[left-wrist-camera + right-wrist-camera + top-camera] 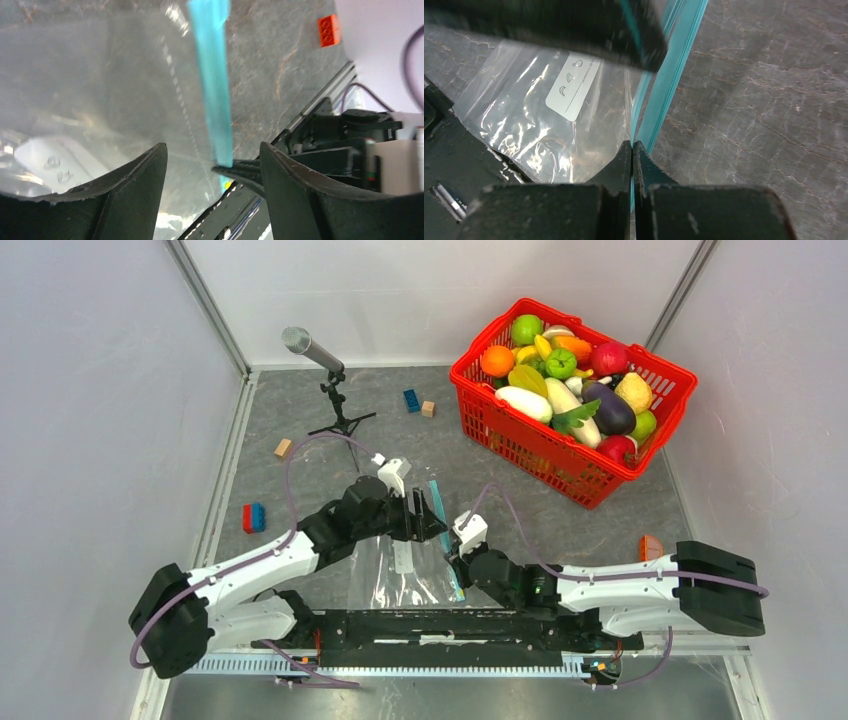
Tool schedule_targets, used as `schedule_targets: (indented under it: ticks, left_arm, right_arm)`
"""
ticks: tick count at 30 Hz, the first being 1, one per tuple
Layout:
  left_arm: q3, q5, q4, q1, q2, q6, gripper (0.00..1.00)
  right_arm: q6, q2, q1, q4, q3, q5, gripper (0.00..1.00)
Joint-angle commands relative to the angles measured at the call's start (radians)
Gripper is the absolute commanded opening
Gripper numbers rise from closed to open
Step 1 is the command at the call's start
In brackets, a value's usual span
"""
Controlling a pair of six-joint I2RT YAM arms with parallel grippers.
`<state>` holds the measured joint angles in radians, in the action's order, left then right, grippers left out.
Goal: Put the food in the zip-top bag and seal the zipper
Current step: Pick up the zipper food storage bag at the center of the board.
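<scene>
The clear zip-top bag (pixel 405 575) is between my two arms, its zipper edge held up off the table, white label (pixel 573 86) facing up. Its light blue zipper (pixel 440 515) runs along its right edge. My right gripper (pixel 632 144) is shut on the near end of the zipper (pixel 674 75). My left gripper (pixel 212 147) hangs open just above the zipper (pixel 212 75) farther along, nothing between its fingers. The food sits in the red basket (pixel 560 465) at the back right: an orange (pixel 497 360), a green fruit (pixel 526 328) and a red apple (pixel 609 358) among others.
A microphone on a small stand (pixel 312 350) is at the back left. Loose bricks lie about: blue (pixel 411 400), tan (pixel 428 408), tan (pixel 283 447), red-and-blue (pixel 253 517), orange (pixel 650 545). A black rail (pixel 450 625) runs along the near edge.
</scene>
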<state>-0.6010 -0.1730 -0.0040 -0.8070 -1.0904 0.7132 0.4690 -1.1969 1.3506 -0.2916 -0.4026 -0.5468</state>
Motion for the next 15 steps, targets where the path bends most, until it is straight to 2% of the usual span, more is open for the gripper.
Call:
schedule_targets:
  ticks: [1,5,15]
  left_arm:
    - [-0.054,0.134,-0.106,-0.049,-0.020,-0.048,0.73]
    - [-0.081,0.208,-0.146,-0.068,-0.038,-0.061,0.71]
    - [-0.171,0.222,-0.156,-0.133,-0.095,-0.093,0.73]
  right_arm:
    - [-0.027,-0.007,0.036,0.033,-0.054,-0.156,0.00]
    - [-0.037,-0.013,0.067,0.048,-0.062,-0.212,0.00]
    - [-0.071,-0.044,0.116,0.057,-0.090,-0.281,0.00]
